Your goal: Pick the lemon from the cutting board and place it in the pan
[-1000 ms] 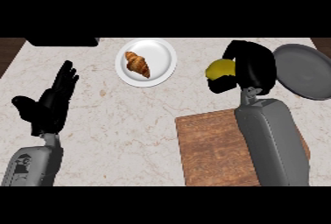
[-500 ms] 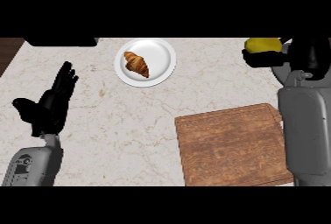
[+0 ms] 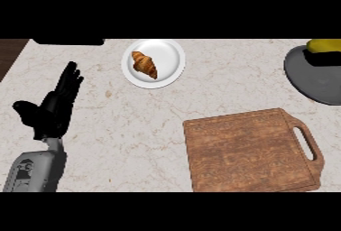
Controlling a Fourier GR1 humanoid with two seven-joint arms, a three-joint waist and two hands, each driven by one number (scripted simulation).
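The left hand (image 3: 50, 108) rests with fingers straight at the surface's (image 3: 100, 135) left; the right hand just shows at the right edge. The cutting board (image 3: 250, 153) lies bare. Farther off, the lemon (image 3: 324, 46) is at the pan's far edge, seemingly still held.

Yellow lemon (image 3: 325, 45), grey pan (image 3: 313, 79), brown wood-grain cutting board (image 3: 250, 151), white plate (image 3: 154, 63)
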